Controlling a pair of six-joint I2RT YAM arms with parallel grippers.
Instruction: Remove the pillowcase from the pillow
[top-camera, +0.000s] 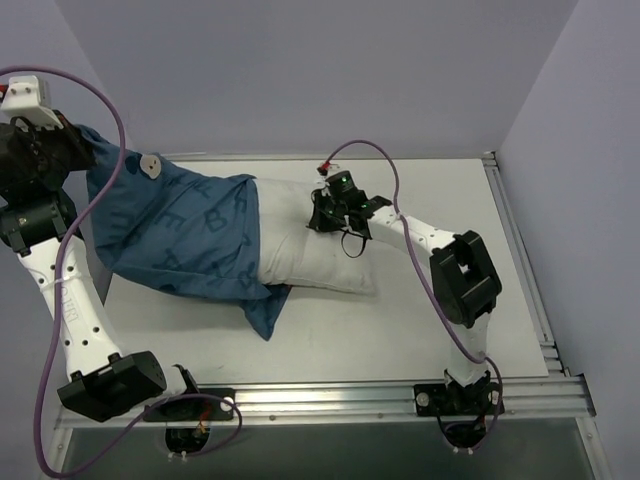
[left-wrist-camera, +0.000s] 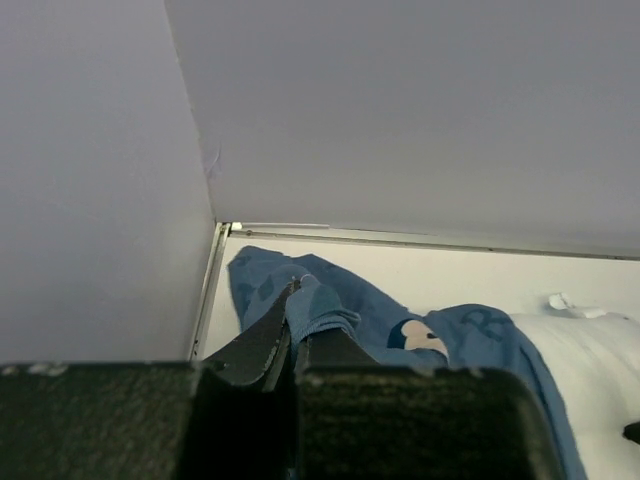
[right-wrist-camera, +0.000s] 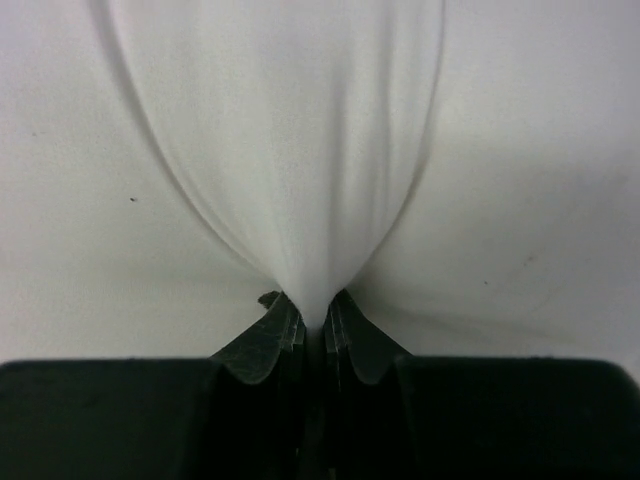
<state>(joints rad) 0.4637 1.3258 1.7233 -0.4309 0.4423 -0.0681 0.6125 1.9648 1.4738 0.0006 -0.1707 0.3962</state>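
pillow (top-camera: 322, 258): left part hidden inside pillowcase (top-camera: 180, 235) | left end effector (left-wrist-camera: 295, 312): tips partly under its folds

The pillowcase (top-camera: 170, 225) is showing blue with darker blue letters and a cream cartoon figure; the pillow (top-camera: 310, 255) is showing plain white on the white tabletop (top-camera: 400, 330).

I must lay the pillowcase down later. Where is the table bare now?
The table is bare along the near strip between the pillow and the front rail, and at the far right beyond the right gripper. The left side is crowded: the pillowcase hangs from the left gripper.
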